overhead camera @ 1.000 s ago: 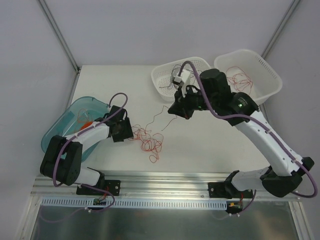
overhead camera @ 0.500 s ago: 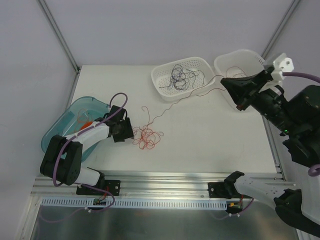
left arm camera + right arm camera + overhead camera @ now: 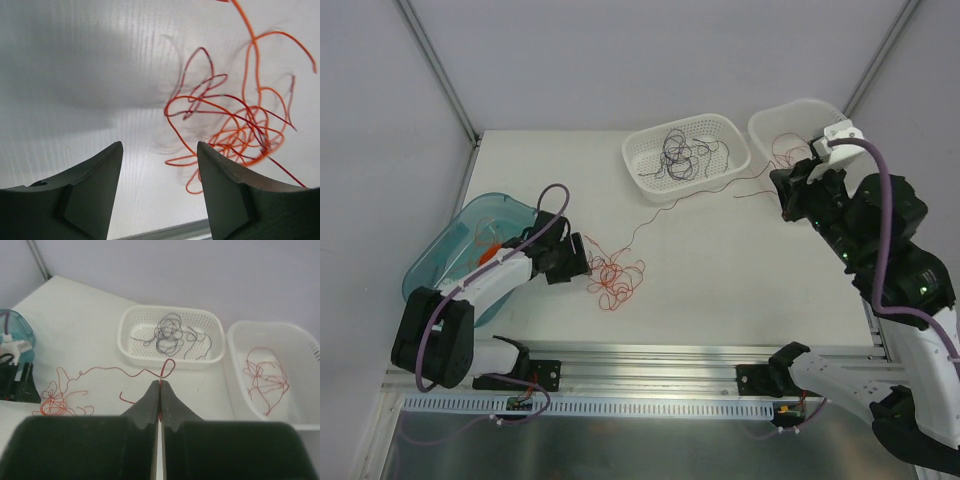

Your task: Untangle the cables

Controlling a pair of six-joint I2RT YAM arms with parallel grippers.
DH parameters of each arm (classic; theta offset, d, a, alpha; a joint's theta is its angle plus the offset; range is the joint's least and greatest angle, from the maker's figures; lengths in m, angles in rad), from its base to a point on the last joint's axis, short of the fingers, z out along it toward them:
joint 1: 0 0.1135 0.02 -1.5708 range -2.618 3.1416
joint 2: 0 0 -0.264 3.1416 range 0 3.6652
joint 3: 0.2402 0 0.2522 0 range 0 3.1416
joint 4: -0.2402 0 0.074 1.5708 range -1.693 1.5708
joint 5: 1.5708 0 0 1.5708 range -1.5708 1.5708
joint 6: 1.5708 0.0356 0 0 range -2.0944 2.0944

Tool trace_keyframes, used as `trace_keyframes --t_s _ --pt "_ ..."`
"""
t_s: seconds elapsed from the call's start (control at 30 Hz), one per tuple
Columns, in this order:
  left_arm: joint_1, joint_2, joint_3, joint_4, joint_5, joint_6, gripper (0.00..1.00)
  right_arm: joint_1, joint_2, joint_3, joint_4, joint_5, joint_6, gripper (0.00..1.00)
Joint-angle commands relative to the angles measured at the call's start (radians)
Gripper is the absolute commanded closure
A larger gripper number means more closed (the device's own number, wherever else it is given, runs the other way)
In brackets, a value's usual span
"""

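A tangle of red cables [image 3: 613,278] lies on the white table just right of my left gripper [image 3: 582,262], which is open and empty. In the left wrist view the tangle [image 3: 240,131] lies ahead and right of the open jaws of the left gripper [image 3: 160,146]. My right gripper [image 3: 786,192] is shut on one red strand [image 3: 642,222] that runs from the tangle across the table up to it. In the right wrist view the right gripper [image 3: 160,384] pinches this strand [image 3: 100,369], with a small loop above the tips.
A white basket [image 3: 629,160] at the back holds dark cables [image 3: 682,155]. A second white basket [image 3: 840,112] to its right holds red cables [image 3: 265,375]. A teal bowl [image 3: 440,262] with an orange coil [image 3: 490,248] sits at the left.
My right gripper swung from the table's middle to the right, drawing one red strand out of the tangle. The tangle shifted slightly; my left gripper edged toward it.
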State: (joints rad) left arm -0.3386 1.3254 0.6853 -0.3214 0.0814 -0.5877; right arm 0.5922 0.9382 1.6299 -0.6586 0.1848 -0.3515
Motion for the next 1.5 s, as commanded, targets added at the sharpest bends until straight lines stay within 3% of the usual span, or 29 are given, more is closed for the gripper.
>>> trace_keyframes --t_s 0.0,0.13,0.23,0.27,0.37,0.5,0.63,0.7,0.9,1.2,1.47 --pt "0.003 -0.121 -0.013 -0.018 0.060 0.005 0.38 -0.023 -0.001 -0.144 -0.075 0.104 0.069 0.99" --pt "-0.004 -0.241 -0.041 -0.021 0.099 0.032 0.34 -0.055 -0.044 -0.393 -0.075 0.101 0.229 0.99" --pt "-0.008 -0.325 -0.061 -0.021 0.132 0.061 0.30 -0.075 -0.052 -0.551 -0.095 0.137 0.347 0.88" --pt "-0.010 -0.344 -0.067 -0.019 0.138 0.069 0.28 -0.080 -0.046 -0.577 -0.110 0.140 0.371 0.76" --pt "-0.017 -0.391 -0.079 -0.018 0.158 0.089 0.25 -0.091 -0.010 -0.613 -0.151 0.147 0.407 0.52" --pt "-0.040 -0.405 -0.079 -0.018 0.164 0.100 0.18 -0.086 0.036 -0.604 -0.072 -0.039 0.281 0.34" --pt "-0.085 -0.405 -0.073 -0.019 0.144 0.095 0.15 -0.065 0.131 -0.579 0.037 -0.350 0.125 0.29" --pt "-0.094 -0.416 -0.079 -0.019 0.124 0.083 0.14 -0.022 0.186 -0.550 0.094 -0.395 0.080 0.28" --pt "-0.112 -0.443 -0.113 -0.018 0.087 0.029 0.14 0.029 0.457 -0.440 0.195 -0.462 -0.021 0.27" --pt "-0.129 -0.443 -0.125 -0.019 0.052 -0.021 0.14 0.031 0.870 -0.222 0.201 -0.465 -0.084 0.25" --pt "-0.145 -0.434 -0.133 -0.019 0.034 -0.038 0.14 0.035 1.031 -0.134 0.255 -0.487 -0.099 0.26"
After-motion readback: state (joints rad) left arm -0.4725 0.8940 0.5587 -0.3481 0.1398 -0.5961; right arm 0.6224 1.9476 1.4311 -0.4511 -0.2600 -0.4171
